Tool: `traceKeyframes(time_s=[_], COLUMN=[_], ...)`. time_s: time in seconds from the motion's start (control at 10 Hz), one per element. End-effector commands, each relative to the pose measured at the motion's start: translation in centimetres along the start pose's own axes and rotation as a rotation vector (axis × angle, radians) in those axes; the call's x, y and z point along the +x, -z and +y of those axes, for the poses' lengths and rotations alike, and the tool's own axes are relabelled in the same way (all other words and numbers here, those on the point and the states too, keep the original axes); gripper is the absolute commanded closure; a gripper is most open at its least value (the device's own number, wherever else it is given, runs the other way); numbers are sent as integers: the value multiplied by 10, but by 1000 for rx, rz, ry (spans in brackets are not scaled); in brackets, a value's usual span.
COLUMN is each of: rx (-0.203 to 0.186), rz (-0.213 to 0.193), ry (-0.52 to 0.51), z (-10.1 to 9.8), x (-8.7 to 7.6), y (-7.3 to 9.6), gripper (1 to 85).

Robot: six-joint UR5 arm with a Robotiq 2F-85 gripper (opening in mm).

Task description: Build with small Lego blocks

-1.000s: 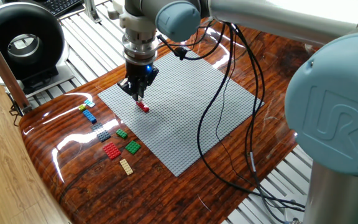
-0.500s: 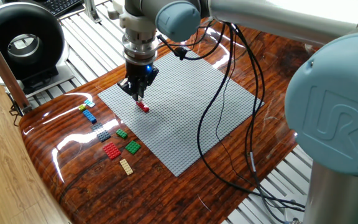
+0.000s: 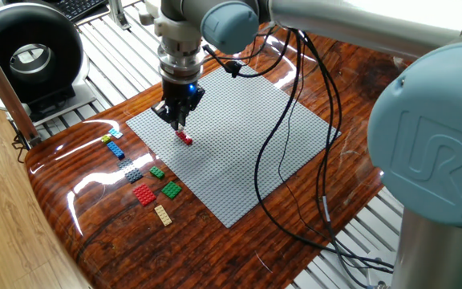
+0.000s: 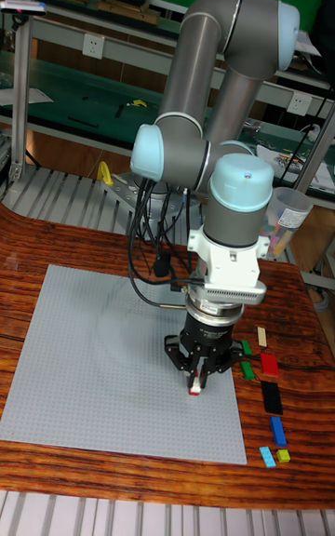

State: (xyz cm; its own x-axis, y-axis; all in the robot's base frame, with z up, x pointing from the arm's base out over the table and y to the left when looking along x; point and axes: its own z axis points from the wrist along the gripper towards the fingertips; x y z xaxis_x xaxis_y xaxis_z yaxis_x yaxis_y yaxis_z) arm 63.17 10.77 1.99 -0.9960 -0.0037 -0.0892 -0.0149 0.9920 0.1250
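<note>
The pincer (image 3: 180, 125), clenched on a small white brick (image 3: 184, 137), seats it on the red brick on the grey studded baseplate (image 3: 239, 144); release and lift should follow.

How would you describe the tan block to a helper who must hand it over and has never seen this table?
Start from the grey baseplate and go to the row of loose small Lego blocks on the wood beside its edge. The tan block lies at the row's end, past the red plate; it alone is pale tan.

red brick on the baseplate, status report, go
Tool over baseplate, fingertips at red brick; grip unclear. Spare bricks off-plate. Nothing in the way.
</note>
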Motion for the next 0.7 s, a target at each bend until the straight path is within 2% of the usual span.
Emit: traceKeyframes(time_s=[0.0,0.6], rx=[-12,-12], rz=[-2,3], ry=[-11,-19], z=[1,4], x=[0,4], y=[0,3], gripper=[843,843])
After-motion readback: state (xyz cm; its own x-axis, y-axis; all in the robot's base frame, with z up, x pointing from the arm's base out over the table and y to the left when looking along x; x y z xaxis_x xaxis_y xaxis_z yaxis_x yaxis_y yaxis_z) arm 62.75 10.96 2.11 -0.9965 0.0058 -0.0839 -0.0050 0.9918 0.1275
